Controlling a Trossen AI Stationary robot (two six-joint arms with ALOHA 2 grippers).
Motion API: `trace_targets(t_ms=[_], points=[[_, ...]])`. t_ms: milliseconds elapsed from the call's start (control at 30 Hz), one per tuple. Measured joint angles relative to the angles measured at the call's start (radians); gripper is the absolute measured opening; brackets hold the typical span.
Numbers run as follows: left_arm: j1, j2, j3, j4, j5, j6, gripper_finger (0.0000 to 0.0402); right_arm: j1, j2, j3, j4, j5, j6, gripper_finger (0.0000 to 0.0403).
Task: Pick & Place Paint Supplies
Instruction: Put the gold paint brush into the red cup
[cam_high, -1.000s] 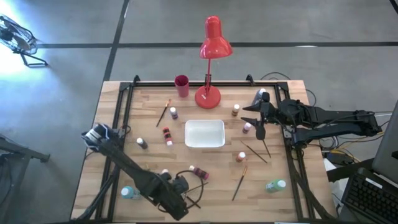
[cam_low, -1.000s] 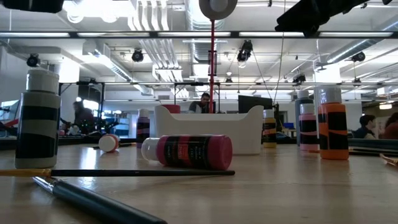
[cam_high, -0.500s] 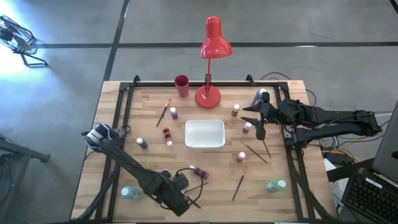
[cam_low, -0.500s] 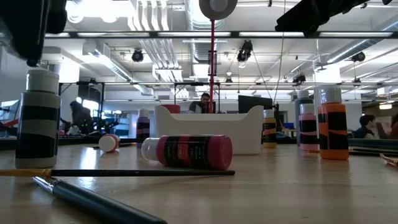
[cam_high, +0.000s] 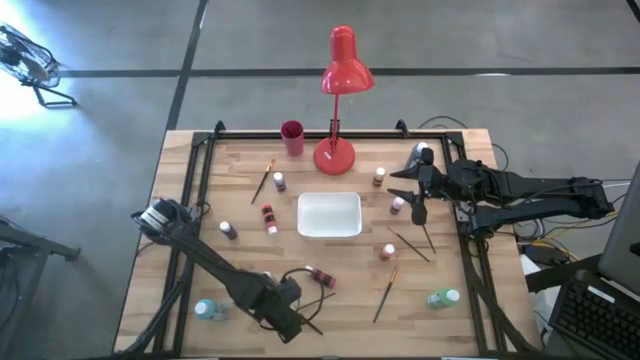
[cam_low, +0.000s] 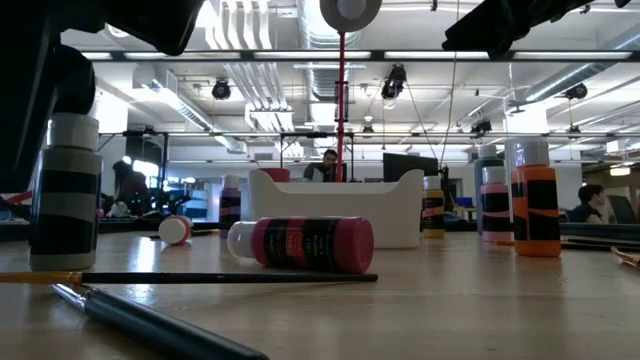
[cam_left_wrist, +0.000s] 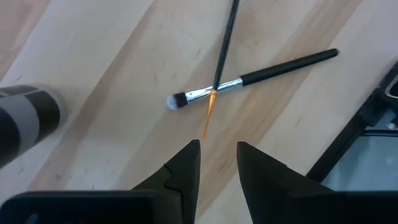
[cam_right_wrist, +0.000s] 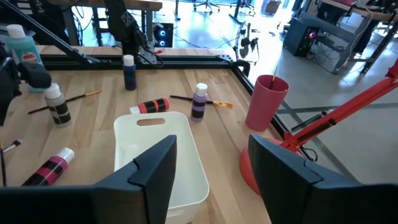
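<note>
Two thin brushes lie crossed on the wood near the table's front edge: a black-handled one with a silver ferrule (cam_left_wrist: 273, 67) and a slimmer one with an orange tip (cam_left_wrist: 225, 43). My left gripper (cam_left_wrist: 217, 152) hangs open just above them, pointing steeply down, with the orange tip ahead of its gap; the high view shows it at the front left (cam_high: 298, 320). A black-and-white striped bottle (cam_low: 65, 190) stands upright beside it. A pink bottle (cam_high: 320, 277) lies on its side nearby. My right gripper (cam_high: 417, 208) waits open above the table's right side.
A white tray (cam_high: 329, 197) sits mid-table, with a red cup (cam_high: 292, 137) and a red lamp (cam_high: 338, 150) behind it. Small bottles stand scattered around the tray; teal ones stand at the front left (cam_high: 208, 309) and front right (cam_high: 443, 297). More brushes (cam_high: 385, 293) lie front right.
My left gripper has come down toward the crossed brushes near the front edge; in the low view its dark body has dropped into sight beside the striped bottle. Nothing on the table has moved.
</note>
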Motion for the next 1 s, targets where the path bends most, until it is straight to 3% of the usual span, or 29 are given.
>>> trace_targets(t_ms=[300, 567, 1000], points=[[0.003, -0.001, -0.007, 0.011, -0.019, 0.018, 0.0111, 0.000, 0.000, 0.000, 0.000, 0.000, 0.000, 0.0176], [0.003, 0.000, 0.015, 0.013, 0.008, 0.029, 0.0123, 0.000, 0.000, 0.000, 0.000, 0.000, 0.000, 0.0191], [-0.032, 0.010, 0.076, -0.061, 0.009, -0.121, 0.0122, 0.000, 0.000, 0.000, 0.000, 0.000, 0.003, 0.0193]])
